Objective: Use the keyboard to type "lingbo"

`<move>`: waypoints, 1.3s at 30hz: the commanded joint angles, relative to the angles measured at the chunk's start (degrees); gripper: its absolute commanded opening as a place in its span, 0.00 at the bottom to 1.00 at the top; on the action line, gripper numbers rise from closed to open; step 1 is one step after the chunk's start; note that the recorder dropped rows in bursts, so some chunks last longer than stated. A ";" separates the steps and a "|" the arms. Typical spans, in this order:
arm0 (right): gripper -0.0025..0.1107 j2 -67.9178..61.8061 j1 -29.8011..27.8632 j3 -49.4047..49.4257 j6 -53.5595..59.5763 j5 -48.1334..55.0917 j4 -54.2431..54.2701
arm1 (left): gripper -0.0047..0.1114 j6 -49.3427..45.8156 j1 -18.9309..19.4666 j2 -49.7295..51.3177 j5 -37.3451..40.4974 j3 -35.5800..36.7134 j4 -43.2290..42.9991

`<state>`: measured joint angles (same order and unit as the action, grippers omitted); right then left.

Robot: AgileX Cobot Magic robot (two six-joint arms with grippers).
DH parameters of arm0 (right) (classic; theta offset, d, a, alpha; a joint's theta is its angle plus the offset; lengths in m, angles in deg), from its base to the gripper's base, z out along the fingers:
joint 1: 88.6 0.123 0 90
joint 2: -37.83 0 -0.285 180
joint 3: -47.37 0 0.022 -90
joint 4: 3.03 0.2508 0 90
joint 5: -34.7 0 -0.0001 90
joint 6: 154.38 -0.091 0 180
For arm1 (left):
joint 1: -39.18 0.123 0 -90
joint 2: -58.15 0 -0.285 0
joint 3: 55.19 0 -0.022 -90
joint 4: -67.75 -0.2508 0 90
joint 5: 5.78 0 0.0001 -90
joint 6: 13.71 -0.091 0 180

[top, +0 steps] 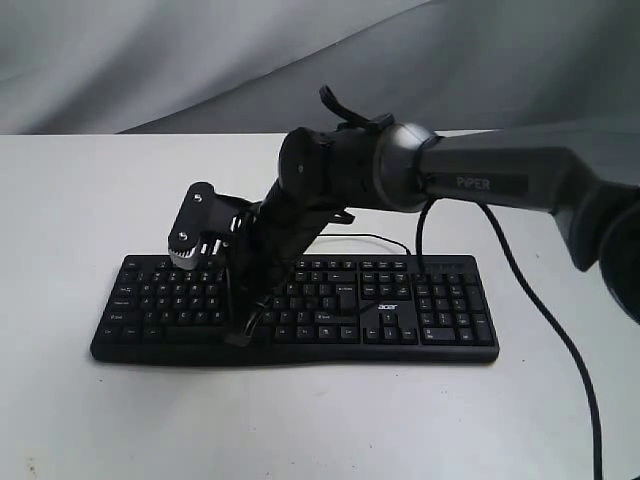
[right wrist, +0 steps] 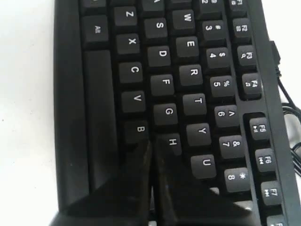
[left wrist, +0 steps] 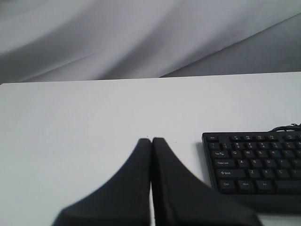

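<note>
One black keyboard (top: 420,325), two tools (left wrist: 151,141) (right wrist: 151,145), one table (top: 80,200)

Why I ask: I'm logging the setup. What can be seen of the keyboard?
The keyboard is wide, flat, black, apparently plastic, with white legends, a number pad at one end and a small white acer logo. It lies flat on the white table, a thin black cable leaving its rear edge. The shut right pincer points down at keys beside B and H; contact is unclear.

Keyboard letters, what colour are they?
White, on the black keyboard. The right wrist view shows them best.
</note>
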<state>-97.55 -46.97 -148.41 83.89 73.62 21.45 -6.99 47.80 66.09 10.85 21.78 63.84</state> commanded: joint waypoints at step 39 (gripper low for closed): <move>0.02 -2.45 0.40 0.27 3.00 -0.41 3.67 | 0.04 0.23 0.11 -0.15 -0.26 0.25 0.46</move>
<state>-99.81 -46.85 -148.41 86.31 73.18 24.90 -6.99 47.80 66.09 10.85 21.78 63.84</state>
